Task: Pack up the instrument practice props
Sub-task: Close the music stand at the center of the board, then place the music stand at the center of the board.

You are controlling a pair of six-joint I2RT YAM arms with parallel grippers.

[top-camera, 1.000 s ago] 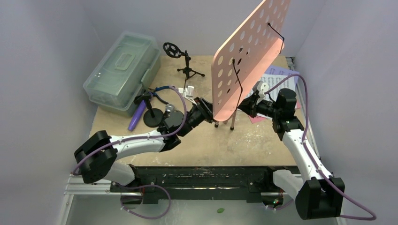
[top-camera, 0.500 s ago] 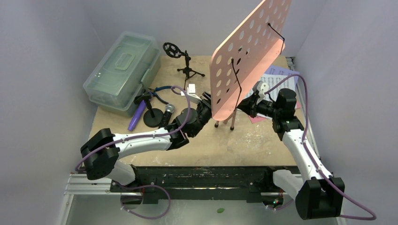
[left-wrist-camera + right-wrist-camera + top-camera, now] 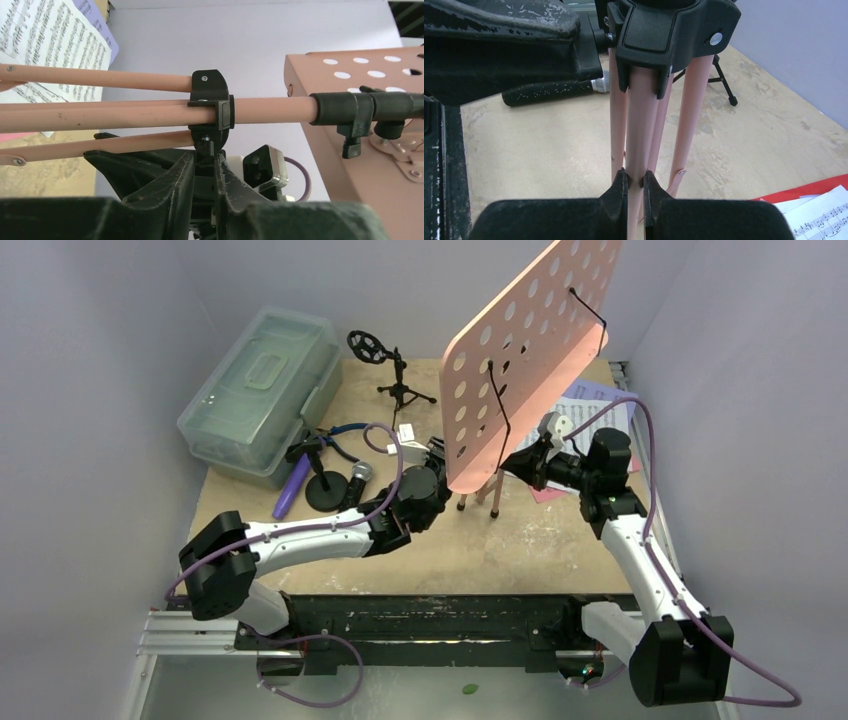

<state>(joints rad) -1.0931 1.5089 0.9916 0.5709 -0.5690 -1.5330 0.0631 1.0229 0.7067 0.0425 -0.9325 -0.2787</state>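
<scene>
Top external view: a pink perforated music rack stands tilted on the worktop. Its tripod feet touch the surface, and an arm reaches to its base from either side. Sheet-music pages lie just behind the rack on its right. A black-silver microphone lies near its left.

Left wrist view: the left fingers are nearly together. They are clamped on the stub under the black sliding collar, which joins the tripod legs to the centre pole.

Right wrist view: the right fingers are pinched on that pole, low among the legs.

The step looks like folding the tripod. To do it well, the right arm should hold the pole firm while the left twists the stub to loosen the collar. Loosening it should let the legs close evenly. The tall plate looks top-heavy, so the move should be slow enough to keep it from toppling onto the pages.
</scene>
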